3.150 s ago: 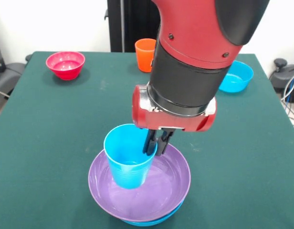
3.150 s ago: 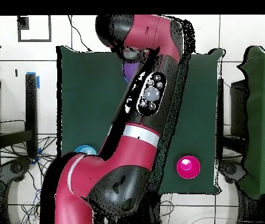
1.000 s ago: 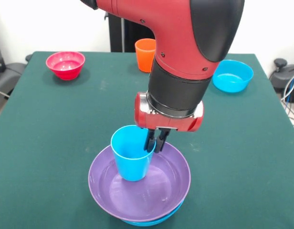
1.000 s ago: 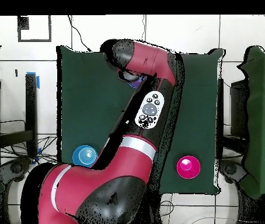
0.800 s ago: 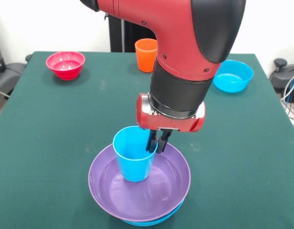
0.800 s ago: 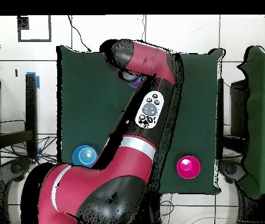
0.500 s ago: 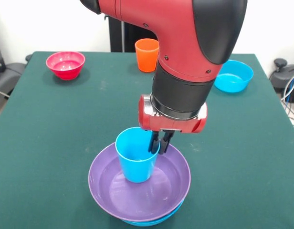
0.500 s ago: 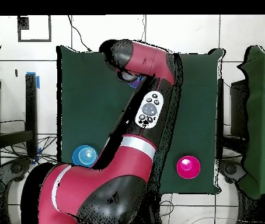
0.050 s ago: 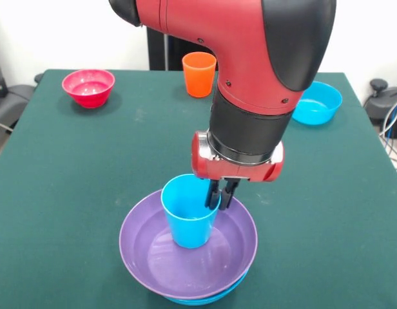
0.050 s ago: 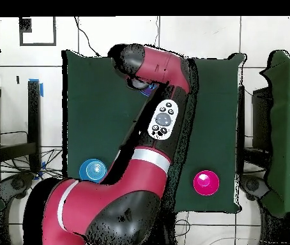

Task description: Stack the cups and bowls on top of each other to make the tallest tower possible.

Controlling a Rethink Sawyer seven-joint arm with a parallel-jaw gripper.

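In the front view the light blue cup is held upright just over the purple bowl, which sits nested on a blue bowl at the near table edge. My gripper is shut on the cup's right rim, one finger inside and one outside. At the far side stand an orange cup, a crimson bowl at the far left and a second blue bowl at the far right. From overhead my arm hides the stack; the blue bowl and the pink-looking bowl show near the base.
The green table ends close in front of the stack. Cables and black gear lie beyond the right edge. Overhead, my arm covers the table's middle.
My gripper has carried the light blue cup to the right and lower, from the purple bowl's left part to near its middle. The other pieces stayed put.
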